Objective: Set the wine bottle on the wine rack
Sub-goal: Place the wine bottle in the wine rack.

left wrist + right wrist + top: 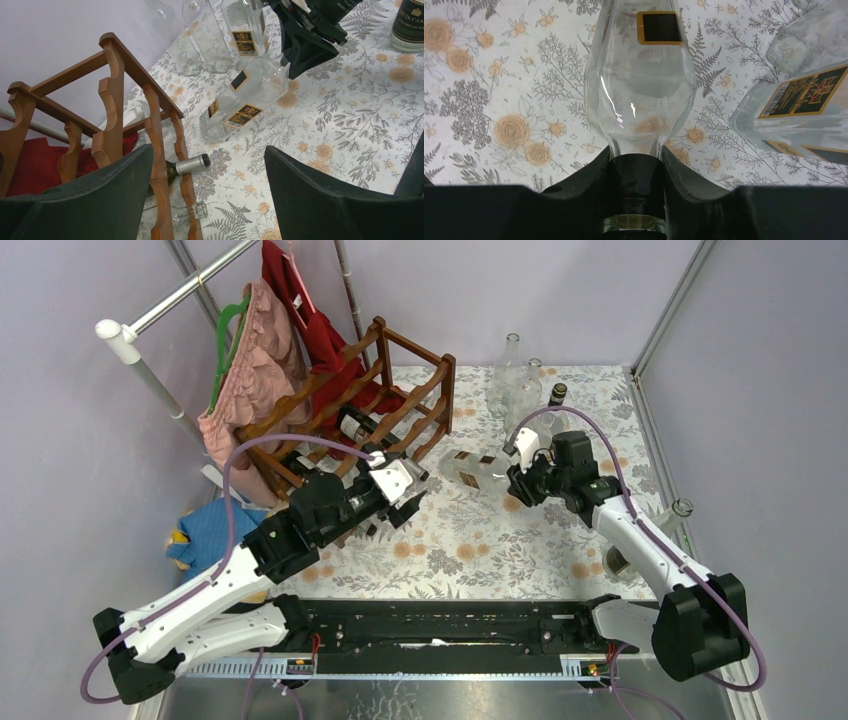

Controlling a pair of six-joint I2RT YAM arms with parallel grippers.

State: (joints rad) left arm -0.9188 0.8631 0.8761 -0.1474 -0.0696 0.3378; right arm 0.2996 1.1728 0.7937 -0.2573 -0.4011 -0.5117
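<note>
The dark reddish-brown wine rack (350, 405) stands at the back left and shows in the left wrist view (117, 95). A dark bottle with a silver cap (191, 164) lies in its lower tier. My right gripper (514, 480) is shut on the black-capped neck of a clear wine bottle (468, 468), which points left, low over the flowered cloth. In the right wrist view my gripper (639, 167) clamps that neck below the bottle's clear body (641, 75). The bottle also shows in the left wrist view (245, 97). My left gripper (400, 502) is open and empty beside the rack's front (207, 150).
Clear bottles (512, 380) and a black-necked clear bottle (556, 396) stand at the back. Another clear labelled bottle (804, 105) stands close right of the held one. A bottle (676, 512) stands at the right edge. Clothes (255, 370) hang on a rail left of the rack.
</note>
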